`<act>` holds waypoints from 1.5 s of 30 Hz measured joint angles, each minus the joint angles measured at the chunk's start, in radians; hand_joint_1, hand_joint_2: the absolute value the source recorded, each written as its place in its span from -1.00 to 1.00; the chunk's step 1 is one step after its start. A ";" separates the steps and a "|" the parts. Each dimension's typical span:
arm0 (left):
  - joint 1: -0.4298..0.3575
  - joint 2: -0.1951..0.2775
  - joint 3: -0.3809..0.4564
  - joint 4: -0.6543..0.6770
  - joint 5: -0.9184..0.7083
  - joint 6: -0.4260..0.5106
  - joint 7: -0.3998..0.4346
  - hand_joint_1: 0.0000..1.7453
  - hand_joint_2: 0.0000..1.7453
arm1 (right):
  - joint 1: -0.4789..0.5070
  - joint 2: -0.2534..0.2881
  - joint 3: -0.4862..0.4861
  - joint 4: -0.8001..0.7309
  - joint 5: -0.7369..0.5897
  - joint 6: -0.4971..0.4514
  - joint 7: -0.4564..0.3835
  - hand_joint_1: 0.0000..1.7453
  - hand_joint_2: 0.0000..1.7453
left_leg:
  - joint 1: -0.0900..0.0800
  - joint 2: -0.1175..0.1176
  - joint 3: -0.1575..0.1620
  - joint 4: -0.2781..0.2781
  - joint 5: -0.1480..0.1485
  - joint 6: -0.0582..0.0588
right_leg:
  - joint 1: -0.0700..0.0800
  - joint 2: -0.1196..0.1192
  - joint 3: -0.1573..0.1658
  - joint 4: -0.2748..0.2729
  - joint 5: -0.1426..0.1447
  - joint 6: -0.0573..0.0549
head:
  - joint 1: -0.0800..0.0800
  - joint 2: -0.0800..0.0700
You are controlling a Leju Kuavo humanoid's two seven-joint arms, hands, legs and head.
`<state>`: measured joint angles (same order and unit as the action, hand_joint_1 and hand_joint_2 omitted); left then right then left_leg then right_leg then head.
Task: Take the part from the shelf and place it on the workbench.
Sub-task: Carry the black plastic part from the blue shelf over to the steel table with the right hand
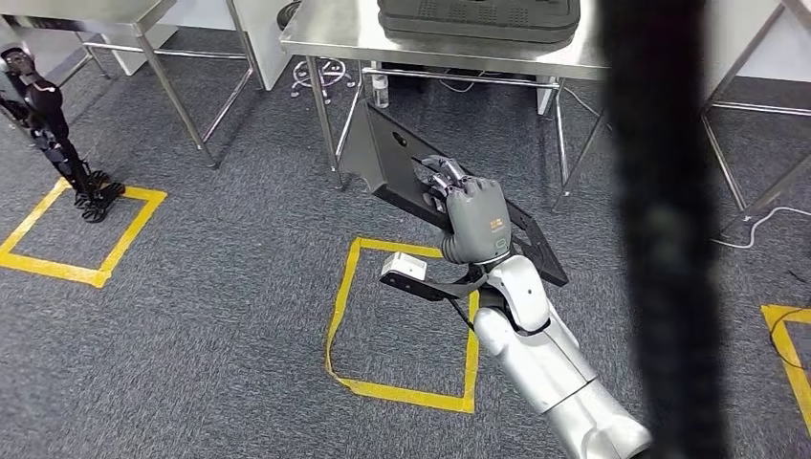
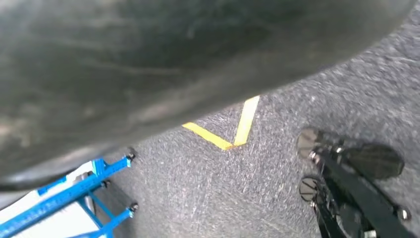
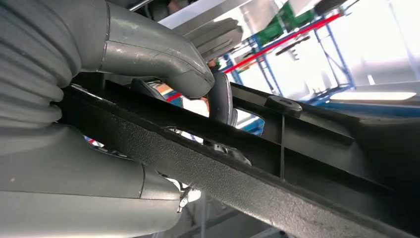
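A long flat black plastic part (image 1: 397,158) hangs tilted over the grey carpet, in front of the steel workbench (image 1: 335,33). My right hand (image 1: 469,215) grips it around the middle, fingers curled over its upper edge. In the right wrist view the thumb (image 3: 158,54) and grey fingers (image 3: 220,96) clamp the ribbed black part (image 3: 257,168) from both sides. A dark blurred surface lies close before the left wrist camera, and I cannot tell how the left hand stands.
A black tray (image 1: 478,19) lies on the workbench. Yellow tape squares (image 1: 402,316) mark the carpet. Another steel table (image 1: 96,14) stands at the far left, with a dark tripod-like stand (image 1: 57,134) beside it. A blurred black vertical bar (image 1: 660,229) crosses the head view at right.
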<state>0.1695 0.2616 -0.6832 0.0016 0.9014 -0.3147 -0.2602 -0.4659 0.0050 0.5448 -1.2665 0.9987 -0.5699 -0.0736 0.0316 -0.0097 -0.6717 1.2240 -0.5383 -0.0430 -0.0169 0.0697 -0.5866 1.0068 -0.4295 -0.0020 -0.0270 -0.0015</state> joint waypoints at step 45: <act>0.001 -0.003 0.000 0.000 0.000 0.000 0.002 -1.00 -1.00 | -0.006 0.002 0.003 0.002 0.000 0.000 0.000 1.00 1.00 | -0.018 -0.007 0.063 -0.181 0.081 0.029 | 0.002 -0.053 0.001 0.001 -0.013 0.024 | 0.002 0.000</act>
<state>0.1704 0.2588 -0.6831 0.0019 0.9014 -0.3147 -0.2586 -0.4719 0.0069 0.5478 -1.2646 0.9987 -0.5699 -0.0732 0.0139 -0.0162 -0.6090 1.0429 -0.4571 -0.0142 -0.0154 0.0165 -0.5853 1.0076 -0.4425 0.0222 -0.0245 -0.0015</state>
